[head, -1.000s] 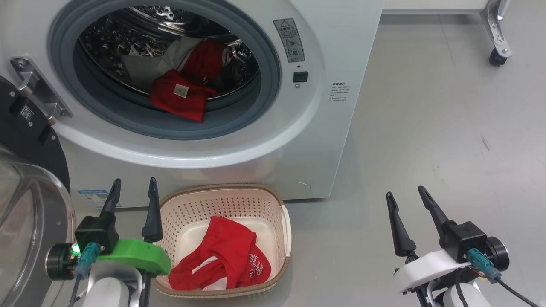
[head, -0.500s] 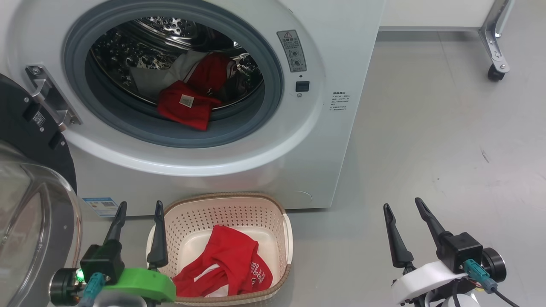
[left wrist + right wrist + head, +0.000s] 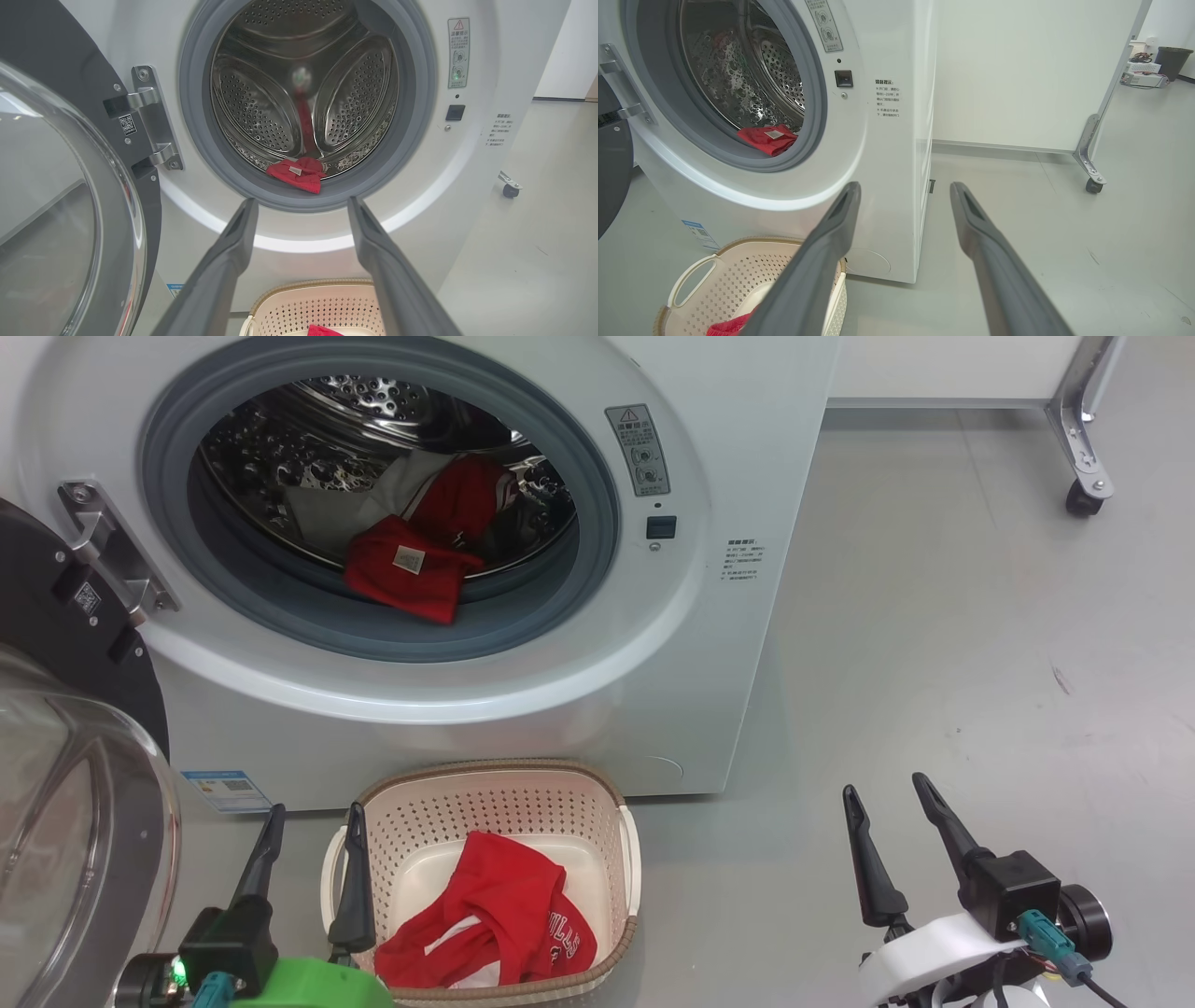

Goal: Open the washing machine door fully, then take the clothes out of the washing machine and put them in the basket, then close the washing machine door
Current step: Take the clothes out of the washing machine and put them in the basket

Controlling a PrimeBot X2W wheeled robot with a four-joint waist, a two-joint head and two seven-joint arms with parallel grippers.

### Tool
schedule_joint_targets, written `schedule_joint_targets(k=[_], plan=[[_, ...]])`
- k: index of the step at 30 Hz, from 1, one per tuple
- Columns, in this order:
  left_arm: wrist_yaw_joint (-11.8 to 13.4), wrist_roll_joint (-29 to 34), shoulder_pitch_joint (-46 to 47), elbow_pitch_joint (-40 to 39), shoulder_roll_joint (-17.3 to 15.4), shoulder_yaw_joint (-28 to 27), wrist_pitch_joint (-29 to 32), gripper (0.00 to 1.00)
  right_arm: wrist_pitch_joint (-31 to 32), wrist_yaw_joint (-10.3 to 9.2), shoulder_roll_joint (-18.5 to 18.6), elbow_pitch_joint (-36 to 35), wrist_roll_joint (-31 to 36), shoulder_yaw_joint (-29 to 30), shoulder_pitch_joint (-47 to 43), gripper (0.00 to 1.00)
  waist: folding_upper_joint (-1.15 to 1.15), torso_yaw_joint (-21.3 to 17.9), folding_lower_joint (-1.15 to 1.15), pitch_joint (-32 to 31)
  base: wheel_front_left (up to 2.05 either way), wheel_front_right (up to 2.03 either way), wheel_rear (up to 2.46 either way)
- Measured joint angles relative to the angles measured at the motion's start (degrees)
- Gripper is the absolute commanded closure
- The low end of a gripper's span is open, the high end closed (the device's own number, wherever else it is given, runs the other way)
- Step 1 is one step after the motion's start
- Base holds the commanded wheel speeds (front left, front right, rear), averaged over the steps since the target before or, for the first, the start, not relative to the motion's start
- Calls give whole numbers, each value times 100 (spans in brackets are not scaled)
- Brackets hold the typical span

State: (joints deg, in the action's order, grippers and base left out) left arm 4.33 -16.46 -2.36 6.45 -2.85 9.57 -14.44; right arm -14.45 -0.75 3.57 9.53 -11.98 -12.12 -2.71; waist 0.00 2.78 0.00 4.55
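The white washing machine (image 3: 709, 644) stands with its door (image 3: 65, 803) swung open to the left, its glass bowl bulging toward me. Red clothes (image 3: 406, 569) lie in the drum, one piece draped over the grey gasket (image 3: 295, 173). The cream basket (image 3: 495, 793) sits on the floor before the machine with a red garment (image 3: 495, 919) inside. My left gripper (image 3: 316, 814) is open and empty just left of the basket. My right gripper (image 3: 885, 788) is open and empty over bare floor to the basket's right.
A white panel on a metal leg with a caster (image 3: 1081, 495) stands at the back right. A dark bin (image 3: 1170, 60) and some equipment sit far off. Grey floor (image 3: 980, 644) spreads to the machine's right.
The camera has shifted, so the scene sits lower and more to the right in the picture. Both grippers have sunk lower in the head view, still open.
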Motion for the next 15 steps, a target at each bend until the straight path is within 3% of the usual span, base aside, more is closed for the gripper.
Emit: schedule_joint_targets(k=[15], plan=[[57, 0, -240, -296, 0, 74, 27, 0, 11, -49, 8, -57, 0, -2, -23, 0, 0, 48, 0, -17, 0, 0, 0]])
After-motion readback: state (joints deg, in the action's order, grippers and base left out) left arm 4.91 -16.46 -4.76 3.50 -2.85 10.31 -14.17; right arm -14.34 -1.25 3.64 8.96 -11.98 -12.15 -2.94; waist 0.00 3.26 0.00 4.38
